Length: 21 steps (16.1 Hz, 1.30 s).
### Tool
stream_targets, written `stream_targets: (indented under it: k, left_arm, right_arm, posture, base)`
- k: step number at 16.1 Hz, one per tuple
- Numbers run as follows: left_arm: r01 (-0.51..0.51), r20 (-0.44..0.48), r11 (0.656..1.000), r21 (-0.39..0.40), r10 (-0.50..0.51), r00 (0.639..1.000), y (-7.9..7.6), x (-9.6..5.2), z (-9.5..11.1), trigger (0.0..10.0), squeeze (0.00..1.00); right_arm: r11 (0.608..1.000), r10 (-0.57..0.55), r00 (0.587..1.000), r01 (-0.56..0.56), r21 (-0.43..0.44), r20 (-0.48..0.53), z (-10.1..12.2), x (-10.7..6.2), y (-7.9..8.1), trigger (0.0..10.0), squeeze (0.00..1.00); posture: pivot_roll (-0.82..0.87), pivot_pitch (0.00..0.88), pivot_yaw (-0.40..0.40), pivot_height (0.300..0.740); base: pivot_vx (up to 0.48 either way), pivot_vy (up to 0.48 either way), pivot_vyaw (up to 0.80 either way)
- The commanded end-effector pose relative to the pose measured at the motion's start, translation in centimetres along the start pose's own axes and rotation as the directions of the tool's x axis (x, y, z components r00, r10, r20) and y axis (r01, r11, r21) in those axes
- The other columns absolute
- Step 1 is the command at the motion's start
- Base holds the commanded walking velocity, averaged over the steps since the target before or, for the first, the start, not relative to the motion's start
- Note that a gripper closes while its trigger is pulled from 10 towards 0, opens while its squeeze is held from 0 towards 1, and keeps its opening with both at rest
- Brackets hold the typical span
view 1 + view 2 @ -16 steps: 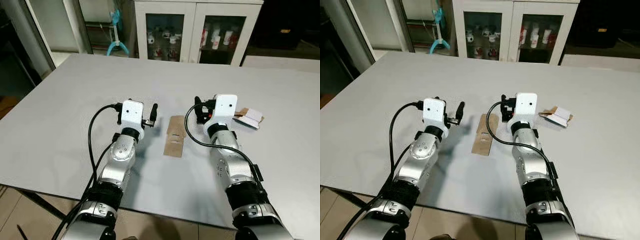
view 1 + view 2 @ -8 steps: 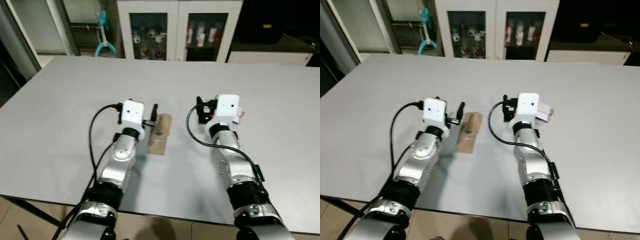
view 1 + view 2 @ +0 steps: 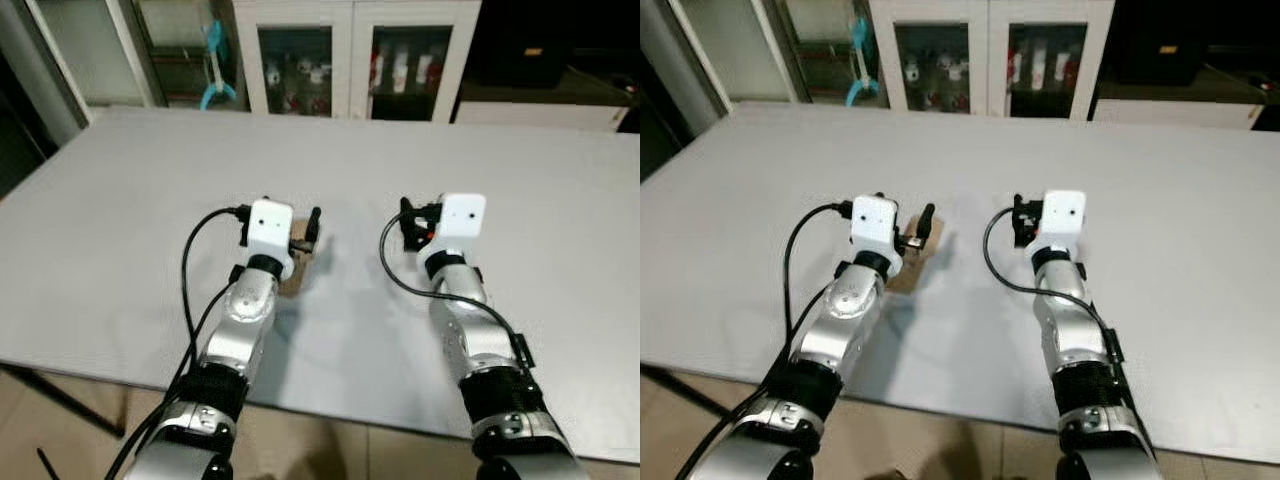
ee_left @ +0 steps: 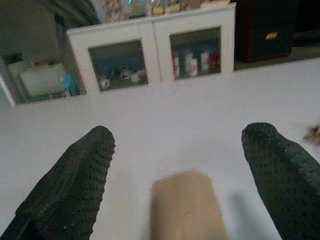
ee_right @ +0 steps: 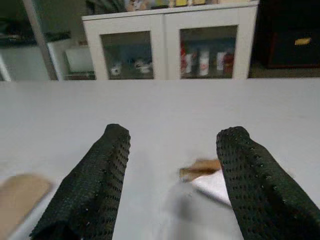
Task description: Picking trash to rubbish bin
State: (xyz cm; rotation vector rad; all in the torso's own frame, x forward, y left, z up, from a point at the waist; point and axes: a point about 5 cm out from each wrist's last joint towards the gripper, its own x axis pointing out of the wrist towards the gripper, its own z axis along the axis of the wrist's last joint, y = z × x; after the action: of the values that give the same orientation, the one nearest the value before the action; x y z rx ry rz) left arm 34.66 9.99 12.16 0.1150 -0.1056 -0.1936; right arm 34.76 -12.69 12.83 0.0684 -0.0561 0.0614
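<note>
Since a second ago the view has swung and the flat brown cardboard strip [image 4: 184, 205], which then lay midway between the arms, now lies just ahead of the left gripper [image 4: 177, 175], half hidden behind that wrist from the head camera.

Both silver arms reach out over the wide pale grey bench [image 3: 120, 190]. The left gripper's jaws stand wide apart and hold nothing, with the cardboard strip lying flat on the bench between and in front of its black fingers [image 4: 75, 185]. The right gripper [image 5: 172, 175] is also spread wide and empty; a crumpled white-and-brown paper scrap [image 5: 207, 176] rests on the bench just ahead, between its fingers. Beyond the far edge of the bench stands a white glass-doored cabinet [image 3: 350, 50] with small bottles and cups inside.
</note>
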Motion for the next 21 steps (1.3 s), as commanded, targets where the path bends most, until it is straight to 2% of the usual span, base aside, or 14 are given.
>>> stream_targets:
  k: [1,8,13,16,21]
  left_arm:
    - [-0.015,-0.005,1.0,0.009,0.015,1.0,0.3,0.0,0.0,10.0,0.0]
    - [-0.038,0.003,0.999,-0.008,0.038,0.999,0.6,-0.1,0.0,10.0,0.0]
    - [-0.05,-0.025,0.999,-0.003,0.05,0.998,0.7,-0.1,-0.4,10.0,0.0]
    - [-0.098,-0.17,0.994,-0.056,0.088,0.982,1.9,-0.2,-2.9,10.0,0.0]
    - [-0.158,-0.189,0.987,-0.02,0.152,0.97,3.5,0.8,-2.5,10.0,0.0]
  right_arm:
    - [1.0,0.013,1.0,-0.013,0.003,0.003,0.3,0.2,0.4,10.0,0.0]
    - [1.0,0.016,1.0,-0.016,0.001,0.0,0.3,0.3,0.5,10.0,0.0]
    - [1.0,0.018,1.0,-0.018,-0.001,0.0,0.4,0.3,0.5,10.0,0.0]
    - [1.0,0.017,1.0,-0.017,0.001,0.002,0.4,0.2,0.6,10.0,0.0]
    - [1.0,0.008,1.0,-0.008,0.0,0.001,0.3,0.0,0.4,10.0,0.0]
  posture:
    - [0.03,0.001,0.046,0.74]
    - [0.04,0.014,0.04,0.74]
    - [0.04,0.018,0.039,0.74]
    - [0.03,0.026,0.041,0.74]
    - [0.02,0.036,0.047,0.74]
  base:
    - [0.0,-0.319,0.0]
    - [0.0,-0.036,0.0]
    - [0.0,0.0,0.0]
    - [0.0,0.0,0.0]
    - [0.0,0.0,0.0]
